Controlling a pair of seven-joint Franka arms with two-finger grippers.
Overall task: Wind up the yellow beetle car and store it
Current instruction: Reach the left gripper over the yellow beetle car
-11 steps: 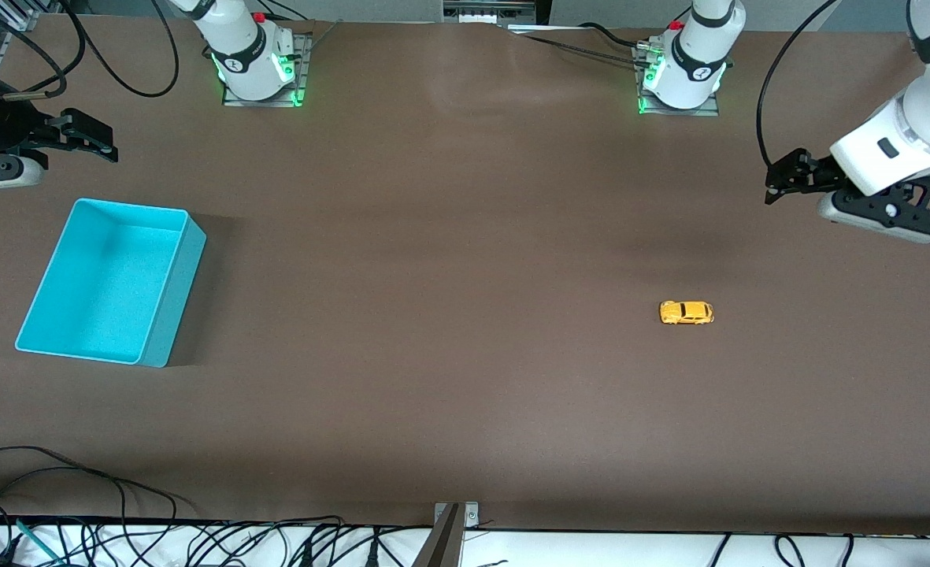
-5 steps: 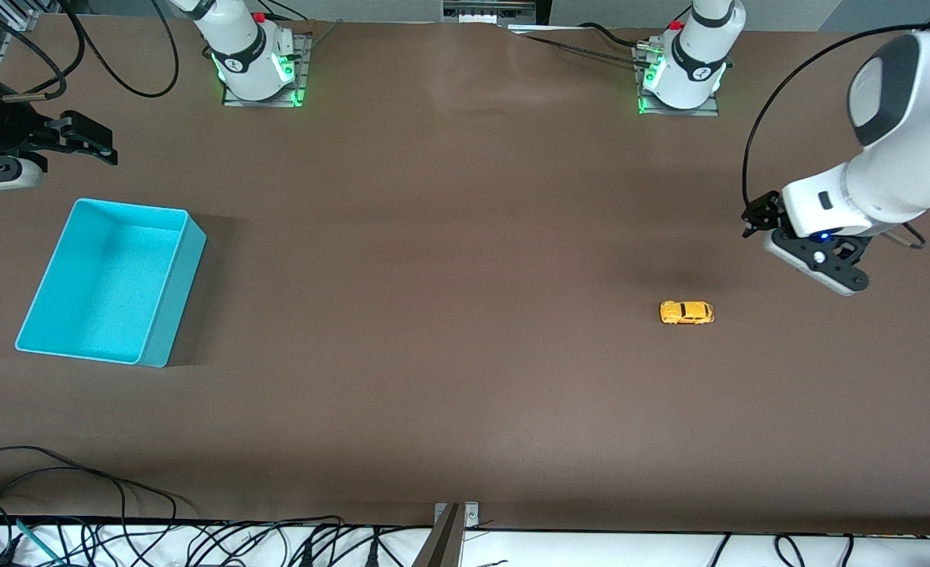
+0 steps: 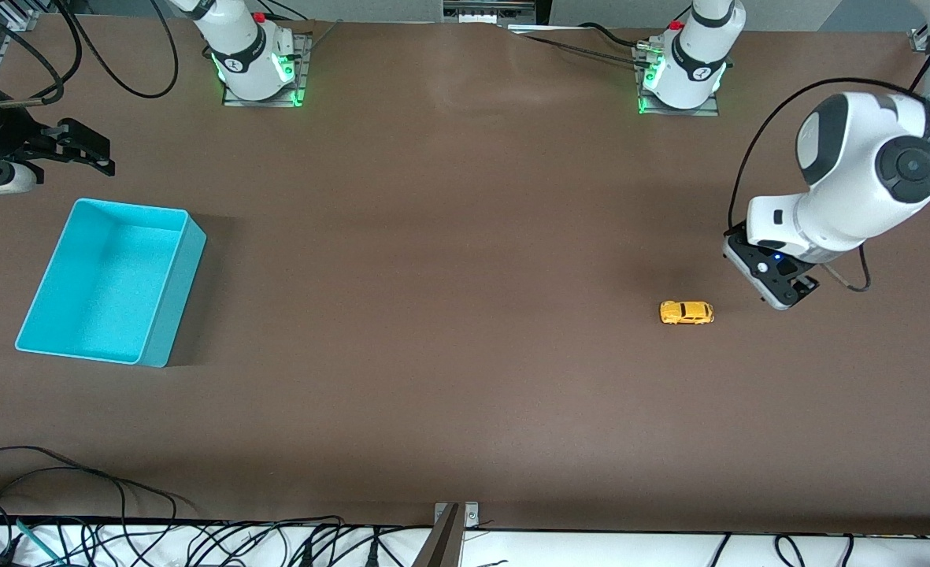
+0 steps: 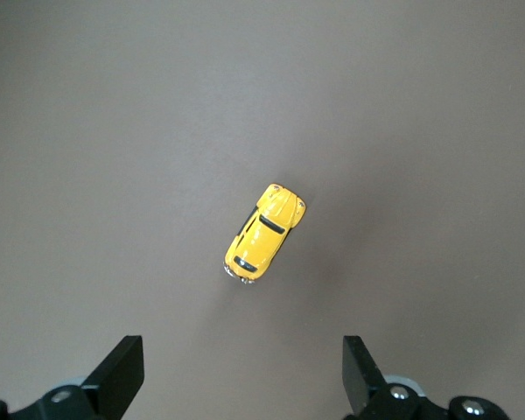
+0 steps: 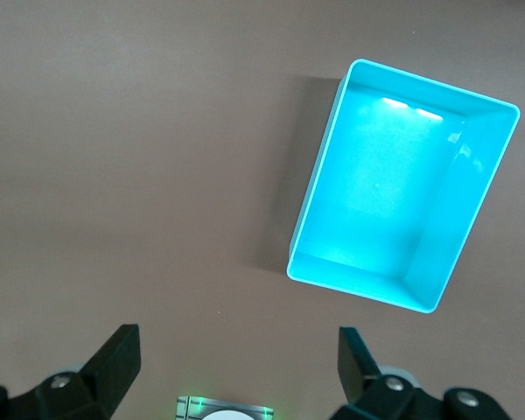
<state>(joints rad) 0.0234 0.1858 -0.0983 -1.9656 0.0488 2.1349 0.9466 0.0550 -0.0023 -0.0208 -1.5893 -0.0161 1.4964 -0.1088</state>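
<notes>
While untouched, yellow beetle car point(image 3: 686, 313) nears left claw point(image 4: 242, 376).

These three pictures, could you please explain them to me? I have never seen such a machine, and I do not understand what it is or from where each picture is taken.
You see two white robot arms bolted to a brown table. One picture comes from a high camera facing them. The other two come from small cameras on each arm's wrist, looking down past its two dark fingers.

The left gripper is open and hangs above the table beside the yellow beetle car, a tiny toy standing on its wheels; its wrist view shows the car below. The right gripper is open too and waits near the turquoise bin, which looks empty in its wrist view. Neither gripper holds anything. Cables lie along the table's edge nearest the high camera.
</notes>
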